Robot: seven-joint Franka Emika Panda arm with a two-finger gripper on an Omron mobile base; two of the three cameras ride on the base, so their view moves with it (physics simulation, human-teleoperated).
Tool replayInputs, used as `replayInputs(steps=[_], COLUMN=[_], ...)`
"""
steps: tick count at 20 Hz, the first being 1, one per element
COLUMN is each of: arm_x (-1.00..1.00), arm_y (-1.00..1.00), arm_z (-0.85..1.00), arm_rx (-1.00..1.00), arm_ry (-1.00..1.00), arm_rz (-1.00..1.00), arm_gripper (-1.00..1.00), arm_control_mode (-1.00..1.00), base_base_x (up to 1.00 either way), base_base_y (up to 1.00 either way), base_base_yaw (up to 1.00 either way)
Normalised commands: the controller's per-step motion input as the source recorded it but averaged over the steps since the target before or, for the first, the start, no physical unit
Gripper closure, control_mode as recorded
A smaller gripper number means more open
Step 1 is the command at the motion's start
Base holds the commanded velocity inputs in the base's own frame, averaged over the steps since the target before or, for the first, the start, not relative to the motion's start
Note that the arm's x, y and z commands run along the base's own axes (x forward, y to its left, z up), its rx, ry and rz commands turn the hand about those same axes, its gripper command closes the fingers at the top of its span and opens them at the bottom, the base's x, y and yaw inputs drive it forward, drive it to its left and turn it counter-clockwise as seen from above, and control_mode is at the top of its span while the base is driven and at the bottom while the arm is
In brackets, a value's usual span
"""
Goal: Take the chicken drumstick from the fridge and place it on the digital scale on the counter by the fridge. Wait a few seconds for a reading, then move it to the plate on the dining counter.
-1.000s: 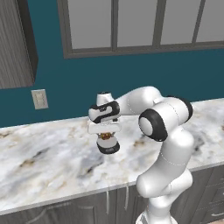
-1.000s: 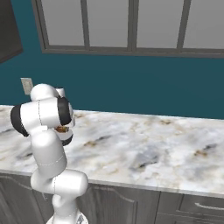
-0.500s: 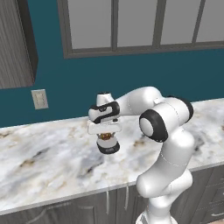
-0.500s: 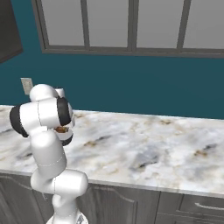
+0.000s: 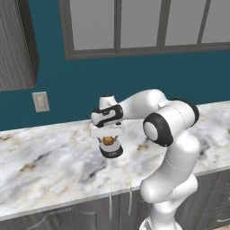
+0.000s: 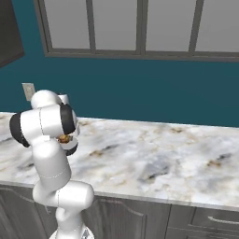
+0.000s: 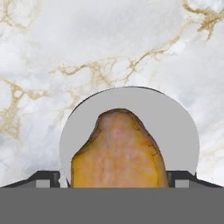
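- Marbled counter (image 5: 49, 161) runs under a teal wall with grey-framed glazed cabinets above; a pale wall socket (image 5: 41, 102) sits on the wall behind the counter's back edge.
- Chicken drumstick (image 7: 119, 151) lies between the tool's open fingertips on the digital scale (image 7: 175, 127); from the hand view its golden body covers the middle of the grey disc, with the disc's rim showing above it and at its sides.
- The drumstick already rests on the scale; in the left base view the drumstick (image 5: 108, 141) sits right atop the dark disc (image 5: 111, 152).
- It has been released centred like this, I judge, so that the weight lands on the scale's middle for the reading.
- Tool (image 5: 108, 143) points straight down, its jaws open around the drumstick, a little wider than the meat itself; the dark tips flank it at the bottom of the hand view.
- Scale stands mid-depth on the counter, away from the front edge.
- From the right base view the tool (image 6: 65, 139) is largely hidden behind the arm's elbow, with an orange glimpse of the drumstick.
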Motion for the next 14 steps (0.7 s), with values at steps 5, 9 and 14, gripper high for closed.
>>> replayInputs(steps=[5, 9, 14], arm_x=[0.00, -0.01, -0.14], arm_y=[0.00, 0.00, -0.07], arm_z=[0.00, 0.01, 0.20], arm_rx=[0.00, 0.00, 0.00], arm_ry=[-0.06, -0.02, -0.03], arm_rz=[0.00, 0.00, 0.00], arm_gripper=[-1.00, -1.00, -1.00], arm_control_mode=[-1.00, -1.00, -1.00], base_base_x=[0.00, 0.00, 0.00], base_base_y=[0.00, 0.00, 0.00], base_base_yaw=[0.00, 0.00, 0.00])
